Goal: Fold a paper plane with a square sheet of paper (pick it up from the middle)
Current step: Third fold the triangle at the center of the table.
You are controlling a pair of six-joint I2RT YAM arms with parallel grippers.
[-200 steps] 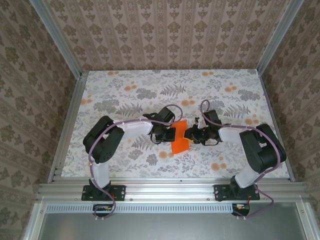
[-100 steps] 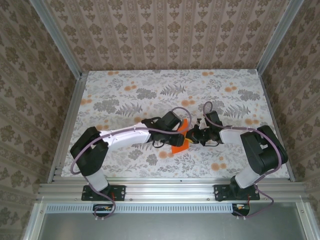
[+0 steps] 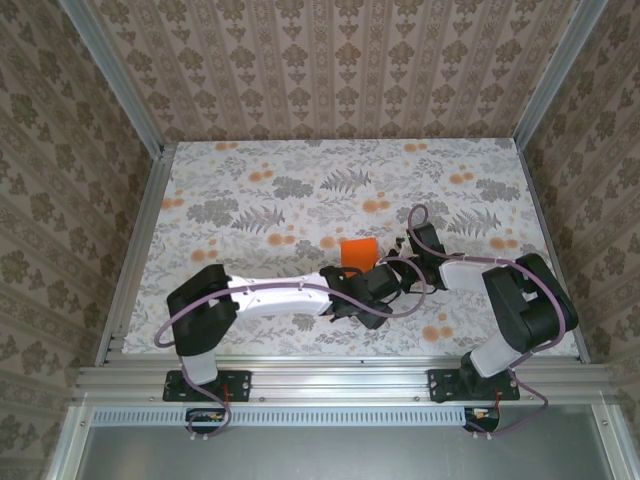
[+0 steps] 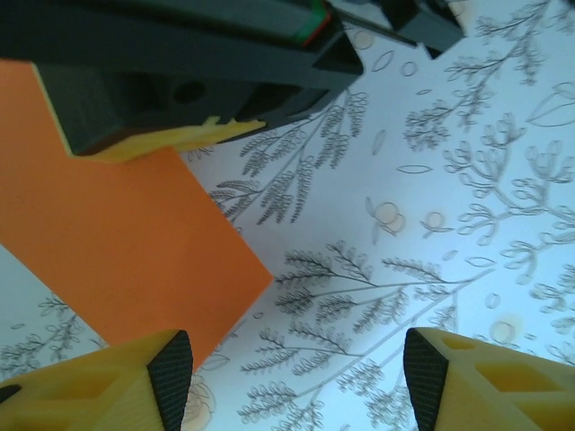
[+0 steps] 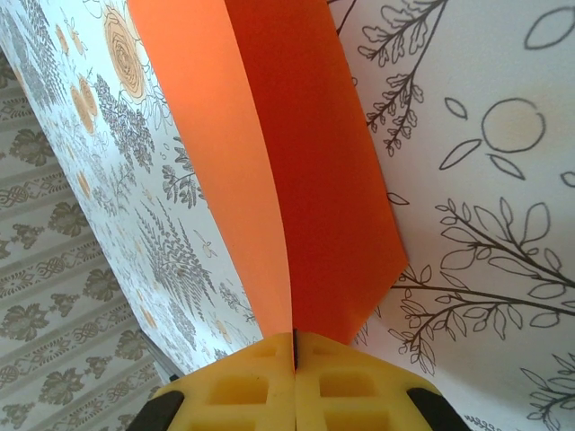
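Left tool (image 4: 295,359), nearest arm bases: yellow fingers spread wide, nothing between them, floral worktop (image 4: 431,206) beneath. Just beyond: right tool (image 5: 294,355), fingers pressed together, pinching edge of square sheet of paper (image 5: 305,171). Bright orange sheet folded along one crease, reaching away from right tool, near worktop centre.

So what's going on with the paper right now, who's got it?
The right gripper is shut on the square sheet of paper, pinching it at a fold so two orange flaps spread out from the pinch over the flowered table. The left gripper is open close by, holding nothing. No plane shape yet.
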